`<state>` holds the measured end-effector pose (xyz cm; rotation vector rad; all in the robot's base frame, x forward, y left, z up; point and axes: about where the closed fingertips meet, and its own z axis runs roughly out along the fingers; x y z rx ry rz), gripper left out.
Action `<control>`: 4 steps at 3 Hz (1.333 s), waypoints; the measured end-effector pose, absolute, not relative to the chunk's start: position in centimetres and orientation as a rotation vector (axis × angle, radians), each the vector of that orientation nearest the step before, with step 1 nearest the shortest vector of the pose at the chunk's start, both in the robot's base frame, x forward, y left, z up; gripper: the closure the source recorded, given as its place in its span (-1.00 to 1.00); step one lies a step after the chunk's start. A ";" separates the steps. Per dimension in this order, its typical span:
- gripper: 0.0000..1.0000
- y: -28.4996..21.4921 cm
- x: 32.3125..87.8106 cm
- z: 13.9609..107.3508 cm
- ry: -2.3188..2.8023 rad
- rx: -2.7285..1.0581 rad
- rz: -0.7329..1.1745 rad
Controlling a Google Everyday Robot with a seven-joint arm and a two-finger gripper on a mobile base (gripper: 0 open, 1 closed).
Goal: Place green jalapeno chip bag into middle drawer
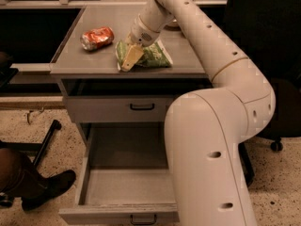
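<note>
The green jalapeno chip bag (153,56) lies flat on the grey cabinet top (89,60), near its front edge. My gripper (130,59) reaches down from the upper right and sits on the bag's left end, touching it. The middle drawer (126,188) is pulled out wide below, and its long tray holds nothing. My arm's large white body covers the drawer's right side.
A crushed orange-red soda can (97,37) lies on the cabinet top left of the bag. The top drawer front (117,108) with its black handle is slightly out. A person's leg and shoe (33,187) are at the lower left. A black chair (282,79) stands at the right.
</note>
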<state>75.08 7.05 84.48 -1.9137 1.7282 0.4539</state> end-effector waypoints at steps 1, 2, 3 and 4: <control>0.29 7.0 74.1 84.8 1.739 -1.929 0.456; 0.76 6.0 70.5 86.7 1.796 -1.987 0.418; 1.00 5.9 64.3 88.5 1.824 -2.133 0.375; 1.00 6.6 58.3 89.1 1.812 -2.264 0.365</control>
